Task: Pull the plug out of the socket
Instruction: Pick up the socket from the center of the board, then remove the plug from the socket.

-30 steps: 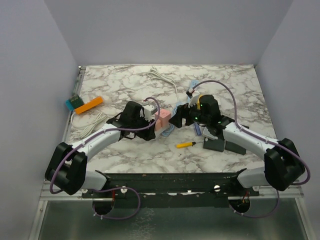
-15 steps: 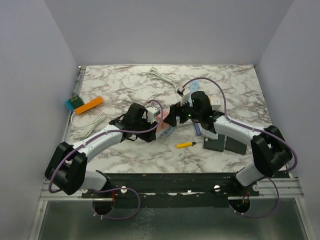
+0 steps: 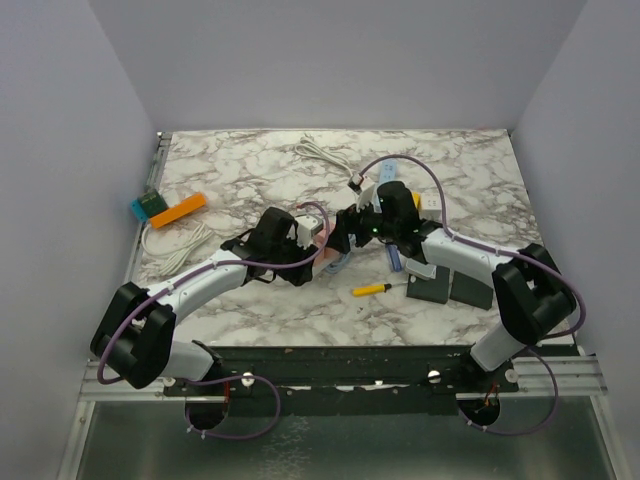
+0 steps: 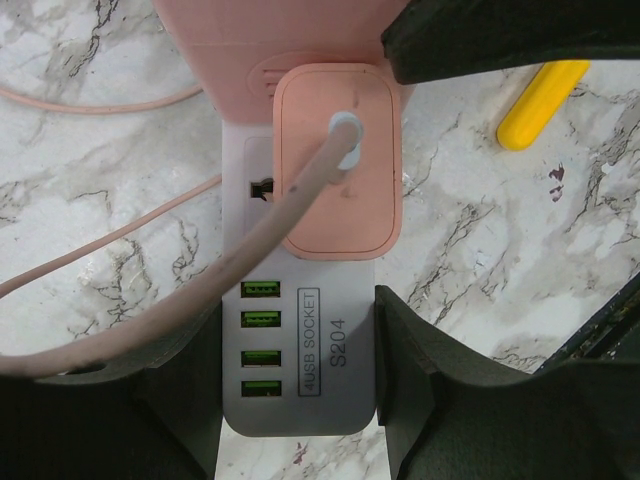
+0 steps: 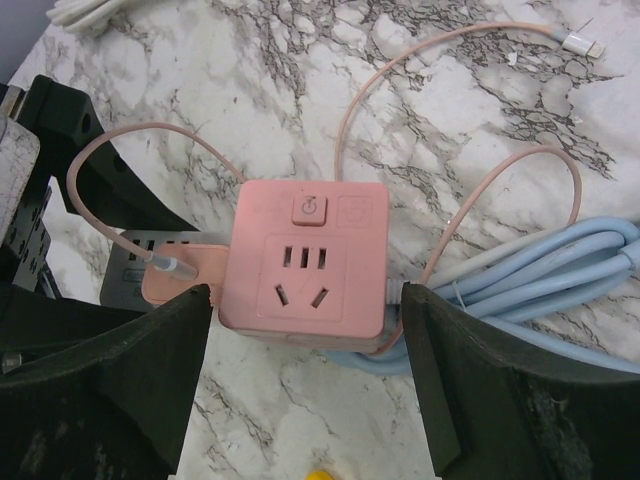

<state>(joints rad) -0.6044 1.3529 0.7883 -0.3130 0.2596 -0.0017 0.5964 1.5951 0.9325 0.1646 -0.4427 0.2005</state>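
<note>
a white marble-patterned tabletop with grey veins (image 3: 250, 160) is boxed in by plain pale lavender walls (image 3: 330, 60). near its middle lies the grey four-port usb socket block (image 4: 300, 395), with the flat pink plug (image 4: 338, 170) seated on its face, right against a pink cube outlet (image 5: 310, 255). the left gripper (image 4: 300, 345) is clamped on the socket block's two sides. the right gripper (image 5: 305, 315) has its jaws apart, flanking the cube. a looped light blue cable (image 5: 540, 270) lies just beside the cube.
</note>
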